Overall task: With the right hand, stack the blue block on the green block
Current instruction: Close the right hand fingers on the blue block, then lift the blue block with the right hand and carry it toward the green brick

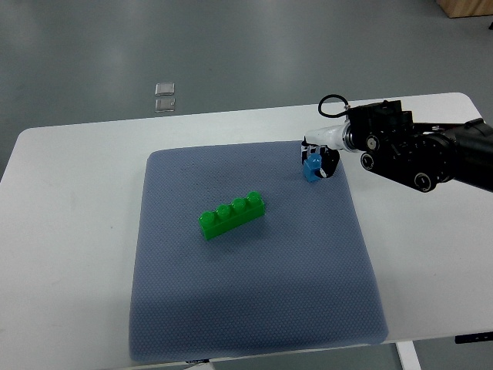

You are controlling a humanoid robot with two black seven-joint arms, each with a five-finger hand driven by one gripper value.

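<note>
item: right hand (317, 158), arm entering from the right edge, over the upper right part of the mat. fingers curled around the blue block (312, 169); it looks gripped, though the dark fingers hide most of the contact, so whether it is lifted or resting on the mat cannot be told.

item: blue block, small, single stud on top, upright or nearly so. too short to give a clear long axis from this view.

item: green block (230, 214), four studs in a row, lying flat near the middle of the mat, studs up. long axis runs diagonally, lower-left to upper-right. well apart from the hand, down and to the left of it in the picture.

item: grey-blue mat (254, 308), spread on the white bench (69, 231).

item: two small clear pieces (164, 95) on the floor beyond the bench; unrelated.

left hand: not in view.

judgement: the coming move is a carry down-left to the green block, then a seating of the blue block squarely onto one stud.
</note>
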